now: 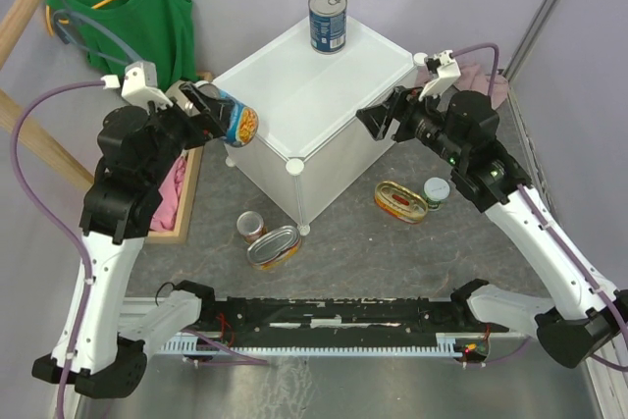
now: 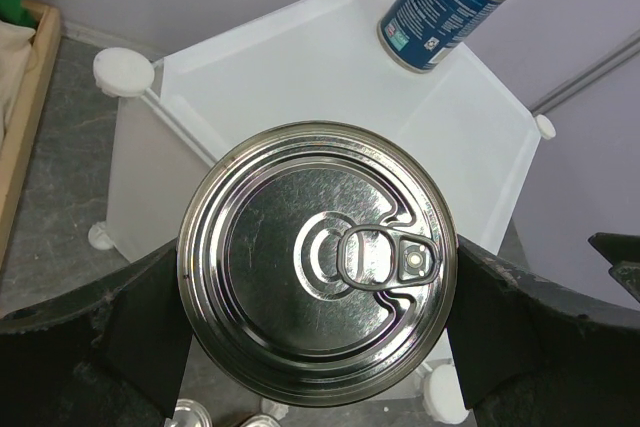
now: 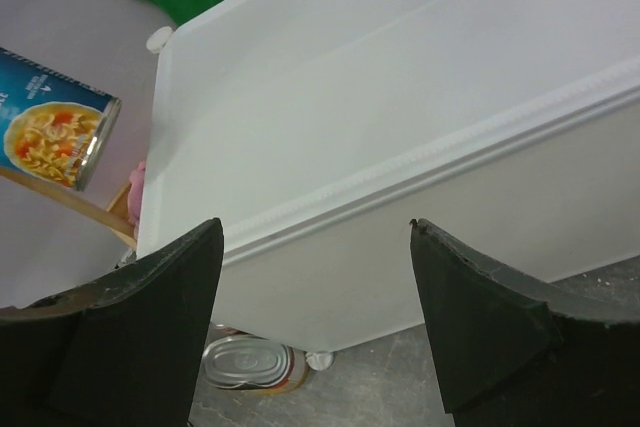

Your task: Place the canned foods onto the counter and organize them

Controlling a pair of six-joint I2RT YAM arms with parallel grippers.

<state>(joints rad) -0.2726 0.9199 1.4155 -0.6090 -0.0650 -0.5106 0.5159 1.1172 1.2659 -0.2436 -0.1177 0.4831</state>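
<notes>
The counter [image 1: 304, 95] is a white cube at the middle back; one tall blue can [image 1: 328, 20] stands on its far corner. My left gripper [image 1: 218, 113] is shut on the second tall blue can [image 1: 235, 121], held on its side in the air at the counter's left corner. The left wrist view shows its silvery lid [image 2: 315, 262] between both fingers. My right gripper [image 1: 376, 122] is open and empty at the counter's right edge. On the floor lie an oval tin [image 1: 400, 201], a green-white can [image 1: 437, 191], an orange-red can [image 1: 251, 227] and another oval tin [image 1: 275, 247].
A green top [image 1: 137, 7] hangs on a wooden rack [image 1: 25, 22] at the back left. A wooden box with pink cloth [image 1: 177, 188] sits left of the counter. More pink cloth [image 1: 483, 80] lies behind the right arm. A metal pole [image 1: 545, 7] runs at the right.
</notes>
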